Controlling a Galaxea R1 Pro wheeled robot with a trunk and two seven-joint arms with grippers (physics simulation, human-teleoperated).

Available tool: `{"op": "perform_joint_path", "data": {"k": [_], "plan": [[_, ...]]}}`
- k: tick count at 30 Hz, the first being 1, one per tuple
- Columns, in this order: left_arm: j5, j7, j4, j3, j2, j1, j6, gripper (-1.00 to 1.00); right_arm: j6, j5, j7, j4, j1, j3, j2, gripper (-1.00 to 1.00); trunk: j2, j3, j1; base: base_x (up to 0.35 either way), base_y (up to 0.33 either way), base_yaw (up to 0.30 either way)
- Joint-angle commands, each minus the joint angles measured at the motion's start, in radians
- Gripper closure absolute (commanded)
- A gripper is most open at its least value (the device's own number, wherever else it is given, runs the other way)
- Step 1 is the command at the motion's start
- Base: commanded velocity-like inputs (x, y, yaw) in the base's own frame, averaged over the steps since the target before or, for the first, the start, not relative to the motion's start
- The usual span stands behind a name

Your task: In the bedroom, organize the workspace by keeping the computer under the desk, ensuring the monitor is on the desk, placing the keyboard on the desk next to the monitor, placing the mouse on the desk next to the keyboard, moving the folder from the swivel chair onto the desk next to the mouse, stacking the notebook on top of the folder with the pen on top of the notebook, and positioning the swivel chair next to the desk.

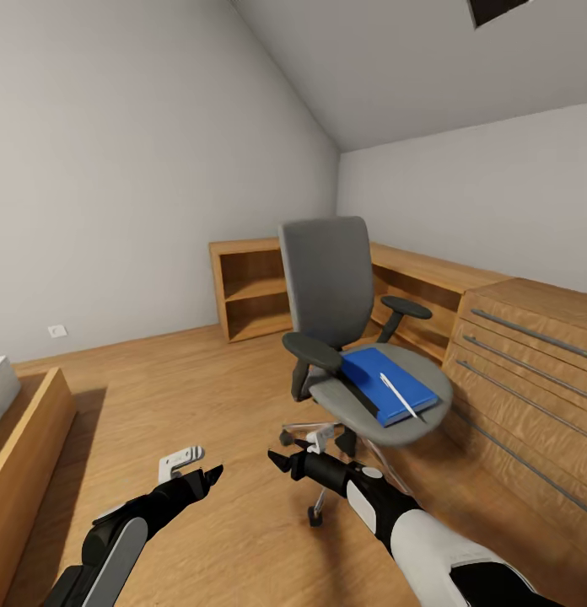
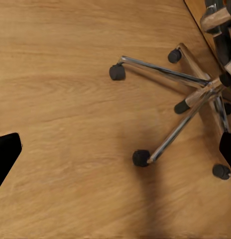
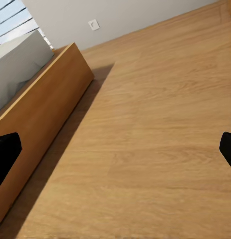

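Arms low, extended toward swivel chair [image 1: 344, 337] | left end effector [image 1: 211, 475] open | right end effector [image 1: 279, 462] open

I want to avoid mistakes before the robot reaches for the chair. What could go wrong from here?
1. The pen lies loose on the blue notebook, which overhangs the folder; lifting the stack could let it roll off.
2. The swivel chair stands on casters, so a push may roll or turn it.
3. The right end effector is near the chair base and could bump it.
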Motion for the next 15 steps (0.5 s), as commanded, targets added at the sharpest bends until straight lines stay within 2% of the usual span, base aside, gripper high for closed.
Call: {"op": "perform_joint_path", "data": {"k": [1, 10, 15], "plan": [[0.011, 0.010, -0.001, -0.002, 0.001, 0.000, 0.002, -1.00, -0.003, -0.010, 0.001, 0.002, -0.001, 0.006, 0.000, -1.00, 0.000, -0.001, -0.001, -0.333, 0.000, 0.000], [0.011, 0.010, -0.001, -0.002, 0.001, 0.000, 0.002, -1.00, -0.001, -0.010, -0.001, 0.011, -0.001, 0.008, 0.000, -1.00, 0.000, -0.001, -0.001, -0.333, 0.000, 0.000], [0.011, 0.010, -0.001, -0.002, 0.001, 0.000, 0.002, -1.00, -0.001, -0.010, -0.038, 0.015, -0.001, 0.010, 0.000, -1.00, 0.000, -0.001, -0.001, -0.333, 0.000, 0.000]]}}
